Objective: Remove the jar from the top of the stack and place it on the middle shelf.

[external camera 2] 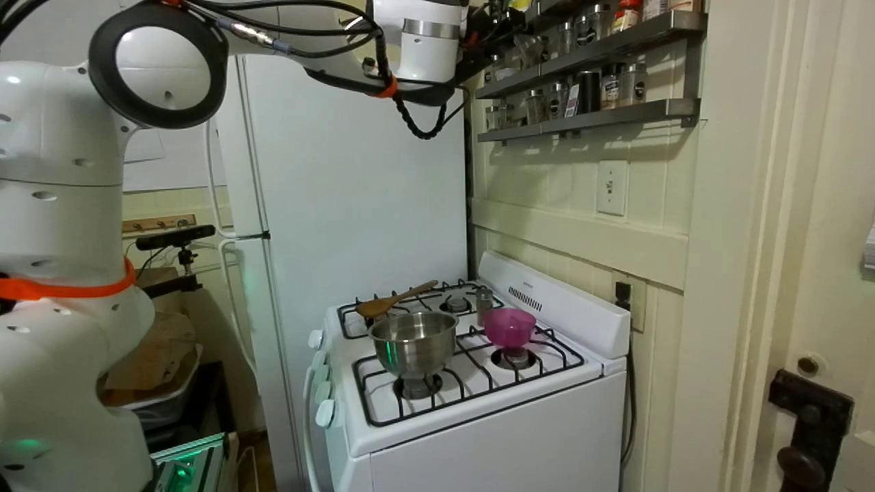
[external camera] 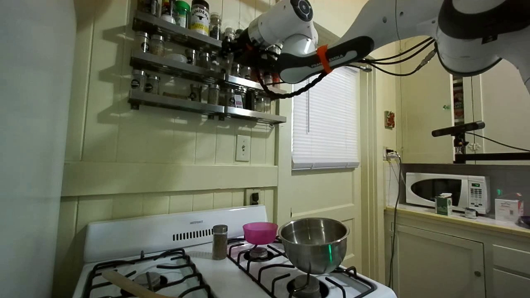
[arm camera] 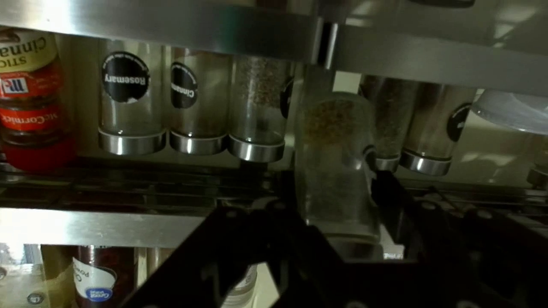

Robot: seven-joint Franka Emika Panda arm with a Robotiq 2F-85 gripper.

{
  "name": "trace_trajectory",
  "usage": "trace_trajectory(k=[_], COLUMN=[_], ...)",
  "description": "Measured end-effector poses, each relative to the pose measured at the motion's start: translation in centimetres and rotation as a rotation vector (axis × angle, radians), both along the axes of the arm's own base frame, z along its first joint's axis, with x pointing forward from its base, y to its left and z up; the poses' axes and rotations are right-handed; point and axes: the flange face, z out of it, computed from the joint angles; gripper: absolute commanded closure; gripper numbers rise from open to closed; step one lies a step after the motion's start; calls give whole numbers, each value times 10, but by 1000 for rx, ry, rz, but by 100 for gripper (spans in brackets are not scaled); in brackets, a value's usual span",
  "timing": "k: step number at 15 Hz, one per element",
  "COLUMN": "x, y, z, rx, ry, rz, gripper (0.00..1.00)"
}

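The wrist view is upside down. My gripper (arm camera: 335, 186) has its black fingers on both sides of a see-through jar (arm camera: 336, 141) and is shut on it. The jar holds a little brown spice and leans slightly. It is in front of the middle shelf (arm camera: 171, 26), whose rail crosses the top of the wrist view. The middle shelf also shows in both exterior views (external camera: 178, 68) (external camera 2: 618, 49). There the gripper (external camera: 232, 47) (external camera 2: 506, 31) is up at the rack, and the held jar (external camera 2: 530, 49) looks tilted. I cannot make out the stack.
The top shelf (external camera: 178, 31) and bottom shelf (external camera: 178, 102) hold several jars. Rosemary (arm camera: 128, 98) and cinnamon jars stand on the middle shelf, and a white bowl (external camera: 177, 58). Below are a stove with a steel pot (external camera: 314, 248), pink bowl (external camera: 260, 234) and spice bottle (external camera: 220, 244).
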Motion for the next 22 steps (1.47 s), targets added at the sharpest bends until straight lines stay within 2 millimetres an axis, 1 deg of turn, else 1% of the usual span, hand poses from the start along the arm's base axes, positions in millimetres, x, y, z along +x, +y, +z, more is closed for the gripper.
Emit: trace_trajectory(k=[4, 12, 22], x=[9, 23, 42], y=[6, 15, 10], z=[-9, -11, -29], rx=[2, 12, 41], ry=[-6, -63, -51], rz=[15, 38, 34], gripper=[76, 76, 76])
